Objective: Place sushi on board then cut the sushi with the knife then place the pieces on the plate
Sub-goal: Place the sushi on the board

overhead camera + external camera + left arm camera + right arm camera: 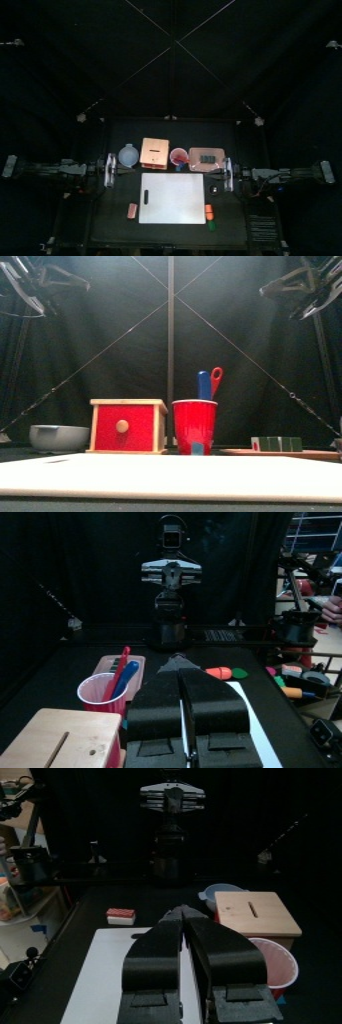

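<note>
While leaving the closed, empty left gripper (178, 662) parked, open the closed right gripper (185, 913) and lift the sushi roll (274, 443) off the pink tray (195, 152), far right of the white board (174, 197), clamping all blocks together.

Two black robot arms are held level, facing each other. Seen from above, the left arm (60, 168) stretches in from 9 o'clock and the right arm (287, 174) from 3 o'clock, both nearly straight. The left gripper (115, 170) points toward 3 o'clock, its two jaws pressed together at the tips. The right gripper (223, 175) points toward 9 o'clock, its jaws likewise pressed together. The grippers are well apart, each with a pale cross-plate behind the jaws. From the front, the arms sit high, at 10 and 2 o'clock.
</note>
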